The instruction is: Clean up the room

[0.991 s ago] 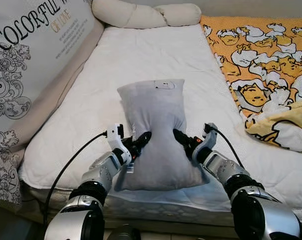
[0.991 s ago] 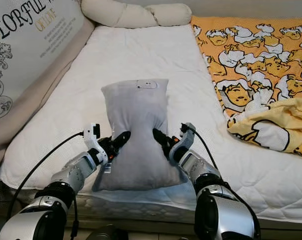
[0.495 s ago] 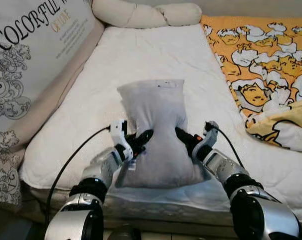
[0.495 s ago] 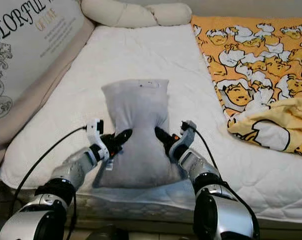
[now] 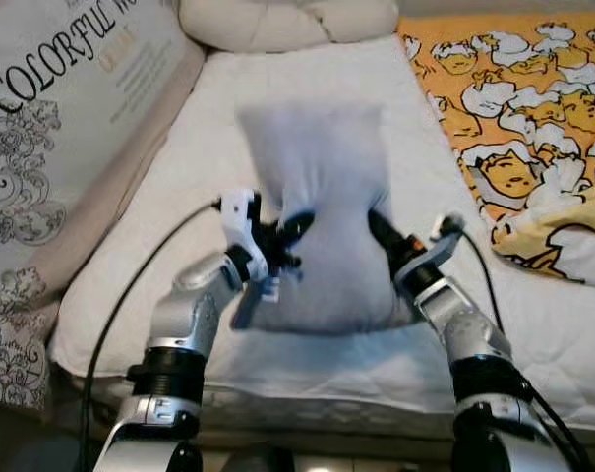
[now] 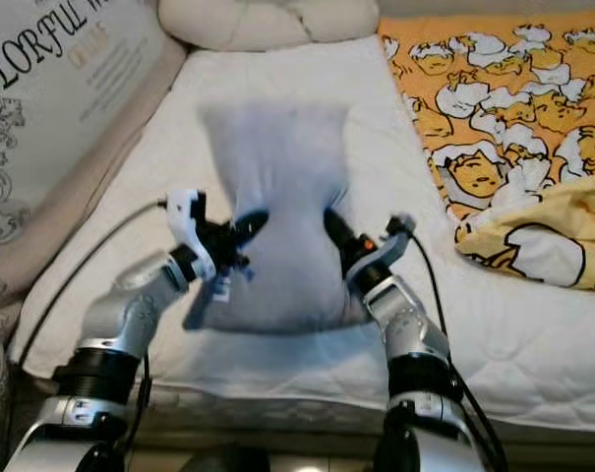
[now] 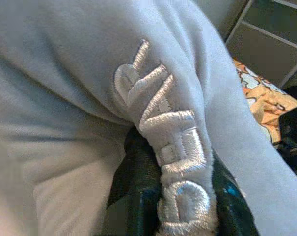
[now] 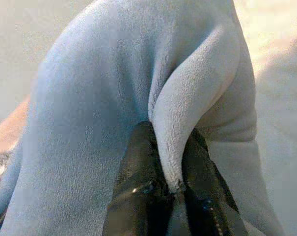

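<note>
Fingers [image 8: 138, 196] of both grippers clamped on grey pillow [image 5: 322, 226] folds, either side

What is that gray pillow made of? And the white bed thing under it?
The gray pillow looks like soft fleece or plush: fuzzy nap, stitched white letters, bunching where both grippers pinch it. The white mattress cover looks like quilted cotton, with stitched lines.

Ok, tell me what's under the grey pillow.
Under the pillow lies the white mattress; the patch it covers is hidden. Left gripper and right gripper pinch its sides.
</note>
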